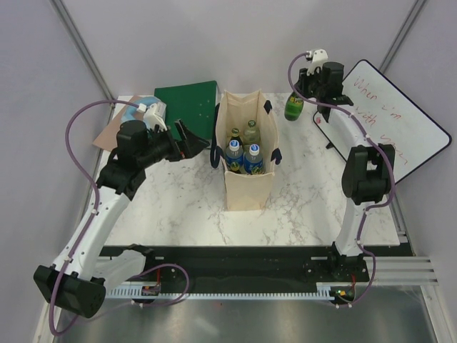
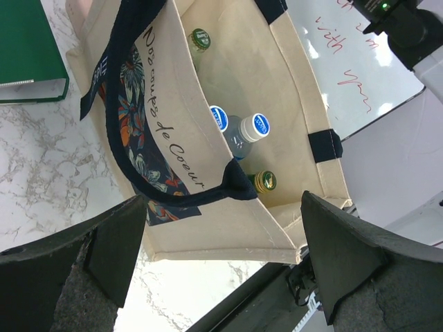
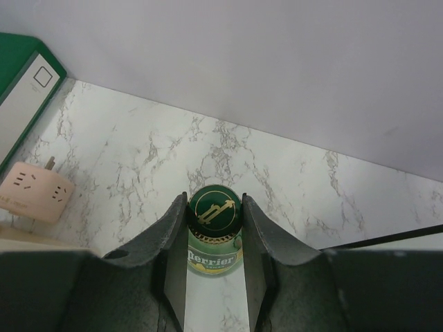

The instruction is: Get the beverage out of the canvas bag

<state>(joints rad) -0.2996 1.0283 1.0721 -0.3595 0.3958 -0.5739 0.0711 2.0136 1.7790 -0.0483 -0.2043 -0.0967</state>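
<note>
The cream canvas bag (image 1: 246,179) stands upright mid-table with its mouth open; it also shows in the left wrist view (image 2: 277,76). Inside are two blue-capped bottles (image 1: 243,151) (image 2: 259,126) and two green-capped bottles (image 1: 243,131) (image 2: 264,181). My right gripper (image 1: 300,94) (image 3: 214,200) is shut on the cap of a green Perrier bottle (image 1: 293,108) (image 3: 213,259), held upright at the far right of the bag, outside it, at or just above the table top. My left gripper (image 1: 194,140) (image 2: 223,200) is open and empty, just left of the bag's rim.
A green binder (image 1: 187,96) lies behind the left gripper. A whiteboard (image 1: 389,121) leans at the right edge. A pink power strip (image 3: 31,190) lies near the binder. Brown cardboard (image 1: 107,134) sits at the far left.
</note>
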